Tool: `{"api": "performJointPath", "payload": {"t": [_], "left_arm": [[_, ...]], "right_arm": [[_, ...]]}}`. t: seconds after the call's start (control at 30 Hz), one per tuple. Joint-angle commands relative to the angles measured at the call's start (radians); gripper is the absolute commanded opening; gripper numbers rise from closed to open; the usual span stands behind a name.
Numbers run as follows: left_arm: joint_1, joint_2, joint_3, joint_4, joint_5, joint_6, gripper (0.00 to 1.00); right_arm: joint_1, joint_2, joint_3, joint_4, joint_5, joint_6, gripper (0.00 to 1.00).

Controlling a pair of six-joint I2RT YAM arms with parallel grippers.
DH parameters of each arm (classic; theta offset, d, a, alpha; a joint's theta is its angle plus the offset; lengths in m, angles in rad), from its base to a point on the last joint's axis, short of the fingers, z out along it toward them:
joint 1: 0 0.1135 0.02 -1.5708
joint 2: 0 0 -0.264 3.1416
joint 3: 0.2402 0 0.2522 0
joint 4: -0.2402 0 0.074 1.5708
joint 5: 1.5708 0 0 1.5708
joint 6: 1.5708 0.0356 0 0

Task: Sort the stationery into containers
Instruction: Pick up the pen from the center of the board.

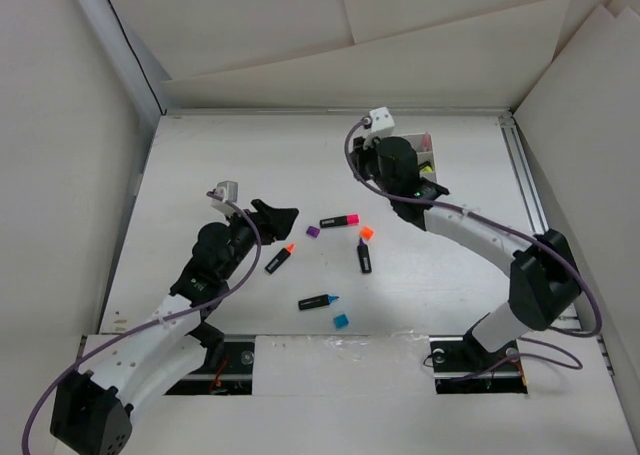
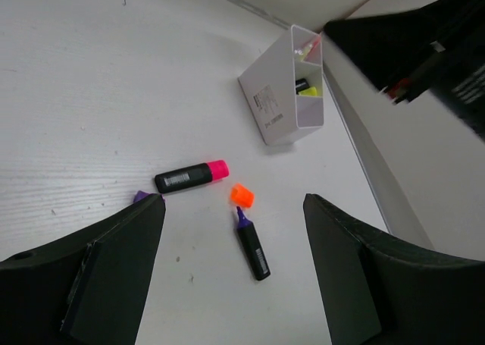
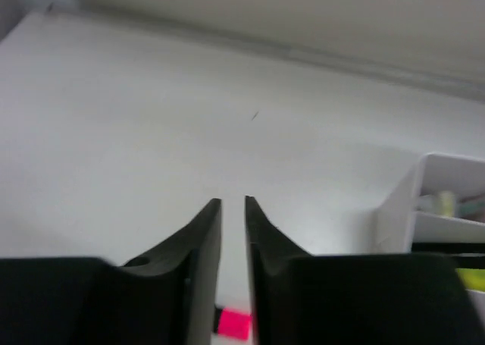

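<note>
**Sorting stationery: next pick.** The white box (image 2: 276,110) stands at the far right of the table (image 1: 220,165), with yellow items and a paler one already in its compartments. The right arm (image 1: 470,230) reaches just beside the box, its jaws drawn to a thin slit with nothing between them. The loose stationery lies near the table's centre, well apart from the box. It comprises a pink-capped highlighter (image 2: 189,177), an uncapped purple-tipped highlighter (image 2: 252,246) with an orange cap (image 2: 242,196) just beside its tip (contact cannot be told), a purple cap (image 1: 313,232), an orange-tipped highlighter (image 1: 278,260), a blue-tipped marker (image 1: 318,301) and a blue cap (image 1: 341,320). The left arm (image 1: 215,260) hovers over this group, jaws wide and empty. The step in hand is judged to be the next pick, and the pink-capped highlighter, lying clear of its neighbours, looks the easiest candidate. The wrist should turn until the jaws straddle the black barrel crosswise, then descend squarely and close at mid-barrel so the highlighter lifts level. A pick of the purple-tipped highlighter should come from its rear end, to avoid knocking the orange cap. The small caps will likely need a narrower, well-centred pinch. Release should be low over a compartment, with the barrel in line with the dividers.
</note>
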Motion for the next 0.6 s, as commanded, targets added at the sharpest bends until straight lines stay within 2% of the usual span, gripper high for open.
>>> {"api": "performJointPath", "payload": {"t": [0.0, 0.1, 0.2, 0.27, 0.3, 0.4, 0.57], "left_arm": [[0.005, -0.065, 0.001, 0.015, -0.037, 0.013, 0.71], [0.005, -0.097, -0.008, 0.004, -0.046, 0.013, 0.71], [0.005, -0.108, 0.001, -0.028, -0.068, 0.013, 0.71], [0.005, -0.12, 0.001, -0.039, -0.068, 0.013, 0.71], [0.005, -0.134, 0.001, -0.039, -0.078, 0.013, 0.71], [0.005, -0.143, 0.001, -0.039, -0.088, 0.013, 0.72], [0.005, -0.153, -0.008, -0.039, -0.097, 0.013, 0.72]], "right_arm": [[0.017, 0.092, 0.09, -0.309, -0.371, -0.045, 0.3], [0.038, 0.231, 0.248, -0.538, -0.373, -0.076, 0.42], [0.047, 0.332, 0.352, -0.682, -0.335, -0.094, 0.47], [0.058, 0.343, 0.353, -0.683, -0.275, -0.094, 0.52], [0.058, 0.354, 0.353, -0.683, -0.259, -0.094, 0.59], [0.058, 0.365, 0.342, -0.683, -0.249, -0.094, 0.69], [0.076, 0.42, 0.365, -0.724, -0.248, -0.122, 0.7]]}}
